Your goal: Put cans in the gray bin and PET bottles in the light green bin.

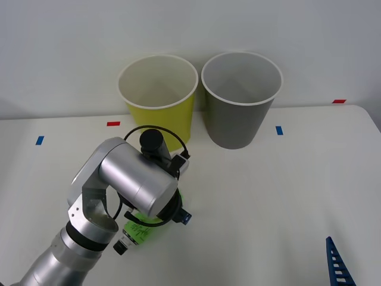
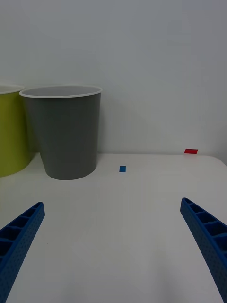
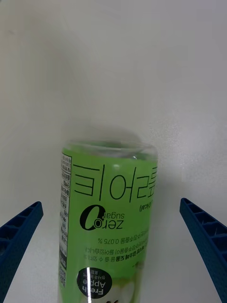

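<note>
Bottle: 1 PET bottle (image 1: 136, 232) lies on its side on the white table (image 1: 268, 196), at about 7 o'clock from the table's middle, mostly hidden under the left arm's wrist in the front view. Its black cap points toward the robot and its base points away, toward the bins.

Left gripper: the left gripper (image 3: 113, 251) hangs over the bottle with its blue fingers (image 3: 16, 236) spread wide, 1 on each side of the green label and neither touching it.

Key relation: in the left wrist view the bottle's long axis runs between the 2 fingers, so they straddle its width. Judged from that, a straight descent and a closing should catch the body across its short side.

Nearer arm: the left, plainly; it is right above the bottle.

Right gripper: the right gripper (image 2: 113, 246) waits at about 4 o'clock, well above the table, fingers apart, holding nothing, well apart from the bottle.

Bins: the light green bin (image 1: 158, 101) stands at 12 o'clock from the bottle at the table's far edge, with the gray bin (image 1: 240, 98) just beside it at about 1 o'clock. No cans are in sight.
</note>
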### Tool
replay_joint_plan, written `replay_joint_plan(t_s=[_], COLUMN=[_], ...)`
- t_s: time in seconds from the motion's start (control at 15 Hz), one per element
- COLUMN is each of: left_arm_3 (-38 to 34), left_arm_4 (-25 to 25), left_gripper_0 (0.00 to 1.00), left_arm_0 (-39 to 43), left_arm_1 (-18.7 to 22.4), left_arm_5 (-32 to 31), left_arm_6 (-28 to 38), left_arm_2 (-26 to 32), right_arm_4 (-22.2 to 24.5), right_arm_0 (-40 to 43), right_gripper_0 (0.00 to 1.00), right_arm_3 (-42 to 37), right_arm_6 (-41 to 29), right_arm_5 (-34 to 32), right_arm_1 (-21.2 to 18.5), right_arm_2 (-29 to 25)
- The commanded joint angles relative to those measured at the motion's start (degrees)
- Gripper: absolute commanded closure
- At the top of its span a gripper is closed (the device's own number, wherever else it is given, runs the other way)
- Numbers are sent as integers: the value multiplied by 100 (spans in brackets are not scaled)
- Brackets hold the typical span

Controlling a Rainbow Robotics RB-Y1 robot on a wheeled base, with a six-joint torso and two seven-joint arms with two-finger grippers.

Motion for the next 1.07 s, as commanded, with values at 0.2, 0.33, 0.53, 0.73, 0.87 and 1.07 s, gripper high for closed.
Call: replay_joint_plan(t_s=[0.2,0.33,0.53,0.73,0.87,1.07], left_arm_3=[280,412,632,658,728,790], left_arm_4=[-1,-1,-1,60,78,78], left_gripper_0=[0,0,0,0,0,0], left_arm_0=[-40,-102,-225,-225,-225,-225], left_arm_1=[-124,-124,-150,-230,-238,-265], left_arm_5=[15,15,15,15,15,15], left_arm_6=[-99,-205,-319,-389,-477,-574], left_arm_2=[103,173,217,226,217,270], right_arm_4=[0,0,0,0,0,0], right_arm_0=[0,0,0,0,0,0], right_gripper_0=[0,0,0,0,0,0], right_arm_3=[0,0,0,0,0,0], right_arm_6=[0,0,0,0,0,0], right_arm_5=[0,0,0,0,0,0], right_arm_1=[0,0,0,0,0,0], right_arm_2=[0,0,0,0,0,0])
